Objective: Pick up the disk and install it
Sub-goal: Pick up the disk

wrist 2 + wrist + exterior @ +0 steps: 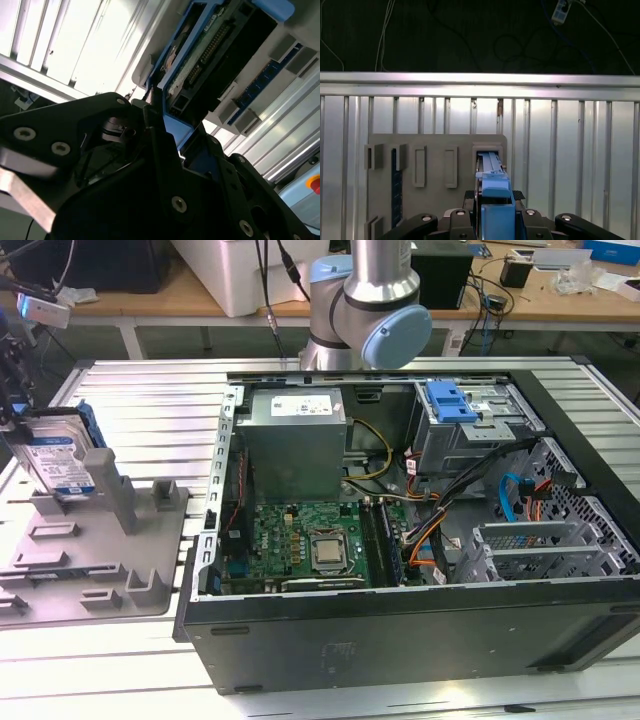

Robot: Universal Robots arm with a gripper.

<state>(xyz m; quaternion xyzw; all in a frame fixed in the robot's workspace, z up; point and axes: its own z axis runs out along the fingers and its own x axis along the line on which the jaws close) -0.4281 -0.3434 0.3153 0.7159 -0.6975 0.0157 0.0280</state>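
Disk [55,455] stands on edge, slightly tilted, at the exterior view's far left, its white-and-blue label facing the camera and its blue plastic frame running along the edges. The end effector [492,220] is closed on the disk: in the first wrist view the drive shows edge-on with the blue frame uppermost, and a black finger [519,195] sits tight against each side. In the second wrist view the disk [210,55] shows its circuit-board side and connector row, with a dark finger [155,125] pressed to the blue edge. Right under the disk lies a grey holder plate [100,560] with upright posts and slots. The far end of the drive lines up with one slot of that plate [435,145] in the first wrist view, though I cannot tell whether the drive rests in the slot or hangs just above it. The plate lies on a ribbed metal surface [150,390]. Well apart from the disk, toward the exterior view's right, an open computer case [400,640] lies on its side on the same surface. Inside it are a grey power-supply box [295,440], a green circuit board [300,540], and a metal drive cage topped by a blue latch [452,402]. Behind the case rises the arm [365,300].
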